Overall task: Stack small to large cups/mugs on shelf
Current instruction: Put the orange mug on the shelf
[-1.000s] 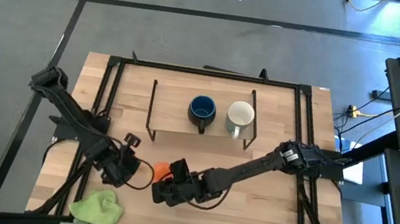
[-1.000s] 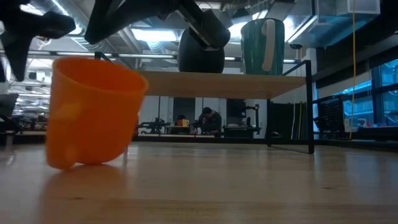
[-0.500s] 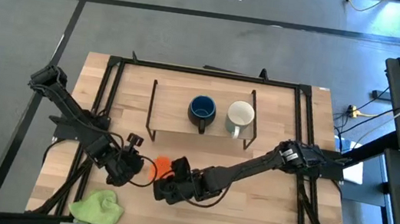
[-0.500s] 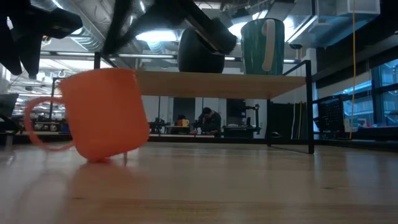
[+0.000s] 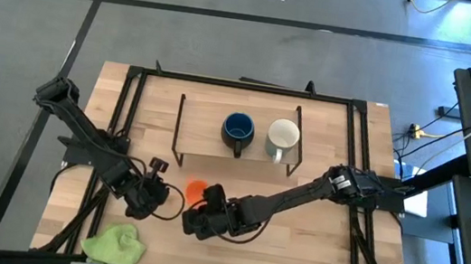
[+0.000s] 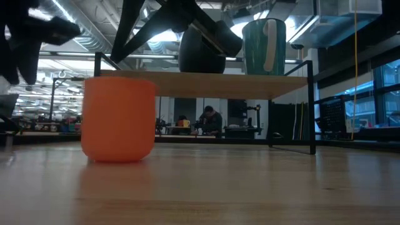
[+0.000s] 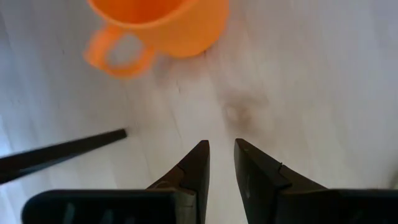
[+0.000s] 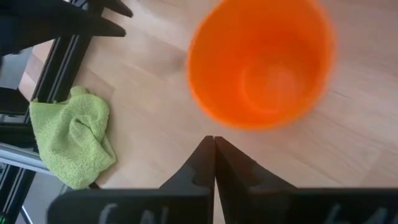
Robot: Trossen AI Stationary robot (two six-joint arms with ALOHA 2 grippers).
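Observation:
The small orange mug (image 5: 196, 185) stands upright on its base on the tabletop, mouth up (image 6: 119, 119), in front of the shelf (image 5: 206, 151). The dark blue mug (image 5: 238, 130) and the teal mug (image 5: 282, 136) stand side by side on the shelf board (image 6: 206, 84). My left gripper (image 7: 221, 152) is just left of the orange mug (image 7: 161, 22), fingers a narrow gap apart and empty. My right gripper (image 8: 214, 142) is shut and empty, just near of the orange mug (image 8: 261, 62), above the table.
A lime-green cloth (image 5: 116, 244) lies crumpled at the table's near left corner; it also shows in the right wrist view (image 8: 71, 143). A black metal frame (image 5: 130, 100) runs around the tabletop. The shelf's left part is bare wood.
The orange mug was tipped over on the table between the two grippers. It has rocked up onto its base, turned about and shifted a little toward the far edge. It now stands upright.

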